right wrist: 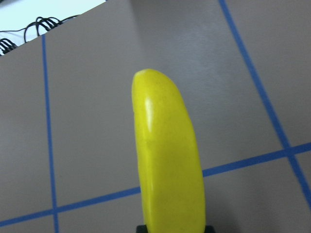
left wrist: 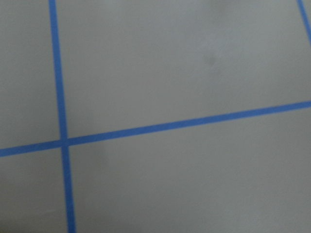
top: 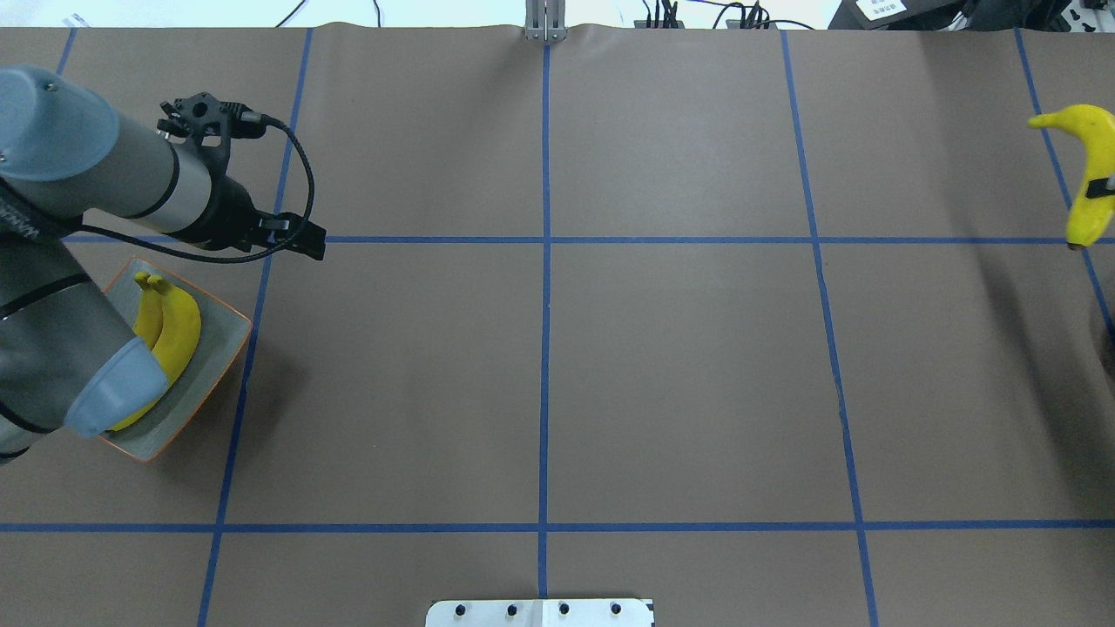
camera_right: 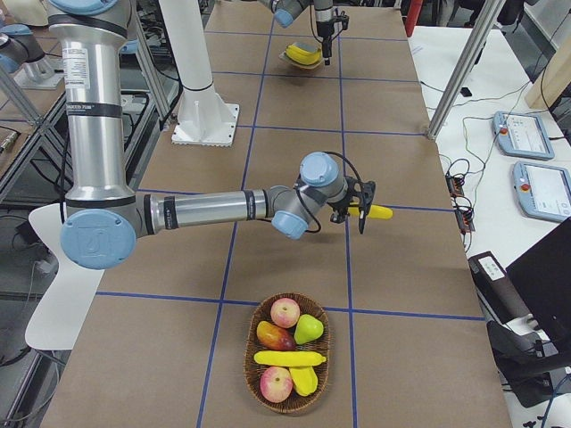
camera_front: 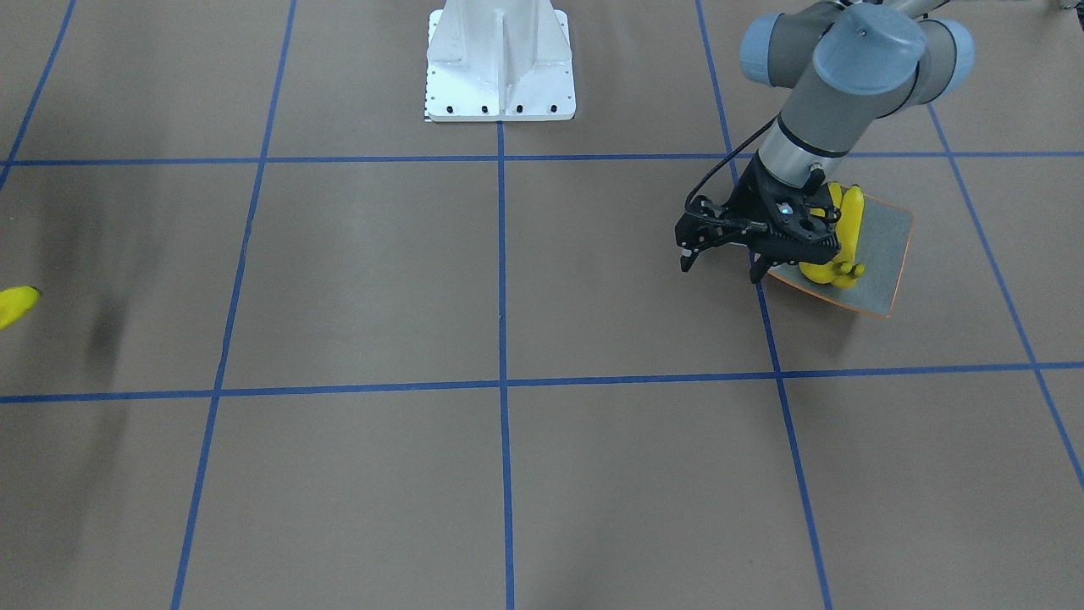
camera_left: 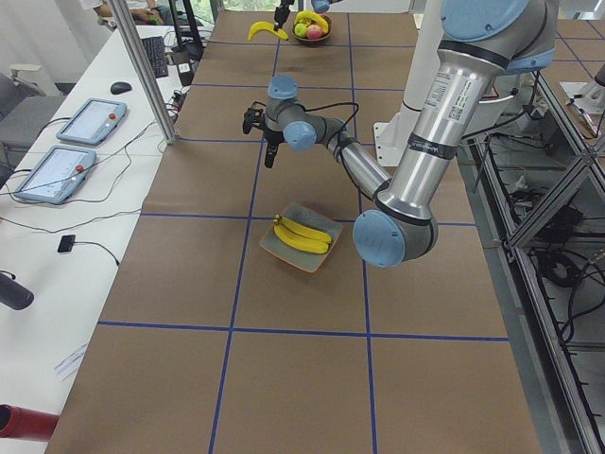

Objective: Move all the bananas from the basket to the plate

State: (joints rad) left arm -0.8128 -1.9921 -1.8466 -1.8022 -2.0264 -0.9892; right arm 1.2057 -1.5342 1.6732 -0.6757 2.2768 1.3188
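The grey-blue plate (top: 222, 361) with an orange rim sits at the table's left and holds two yellow bananas (top: 174, 335) side by side. My left gripper (camera_front: 720, 269) hangs open and empty just beside the plate (camera_front: 885, 250), toward the table's middle. Far to the right, my right gripper (camera_right: 359, 212) is shut on a third banana (top: 1089, 174), held above the table; it fills the right wrist view (right wrist: 165, 160). The basket (camera_right: 248, 357) stands near the right end and holds another banana (camera_right: 290, 358) among other fruit.
The basket also holds apples, a pear and a mango. The white robot base (camera_front: 500, 63) stands at the table's near edge, in the middle. Blue tape lines grid the brown table. Tablets and cables lie on side desks past the table's far edge.
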